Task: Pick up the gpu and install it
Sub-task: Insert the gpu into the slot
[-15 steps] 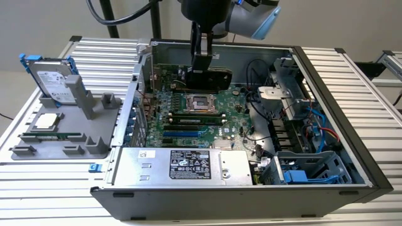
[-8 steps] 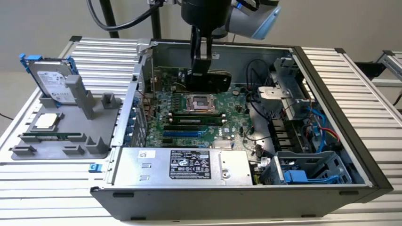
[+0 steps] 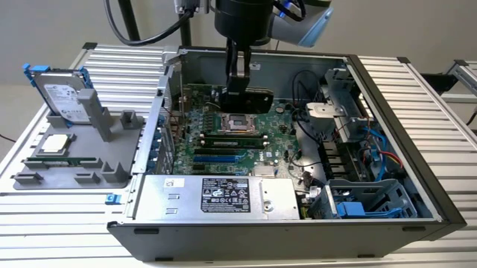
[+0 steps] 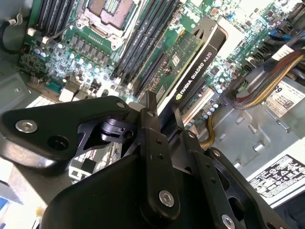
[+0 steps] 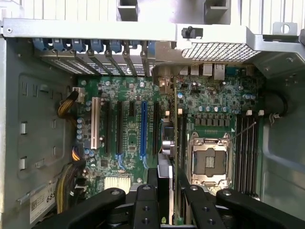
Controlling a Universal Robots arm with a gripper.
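Observation:
The gpu (image 3: 247,101) hangs inside the open computer case (image 3: 387,111), with its black cooler shroud facing the camera in the exterior view. It sits just above the motherboard (image 3: 223,148), near the processor socket (image 3: 240,121). My gripper (image 3: 237,88) comes straight down from above and is shut on the card's upper edge. The second wrist view shows the gpu (image 4: 190,62) with its green board and black shroud, clamped between my gripper's (image 4: 164,114) fingers. Seen edge-on in the first wrist view, the gpu (image 5: 165,143) hangs below my gripper (image 5: 167,177), between the blue expansion slot (image 5: 143,129) and the socket (image 5: 208,162).
A silver power supply (image 3: 216,195) fills the case's near side, and a drive cage (image 3: 365,201) and cables (image 3: 376,151) sit on the exterior view's right. Outside, on the left, a grey fixture (image 3: 75,162) carries a hard drive in a blue frame (image 3: 63,95), a processor (image 3: 56,144) and a memory stick (image 3: 63,162).

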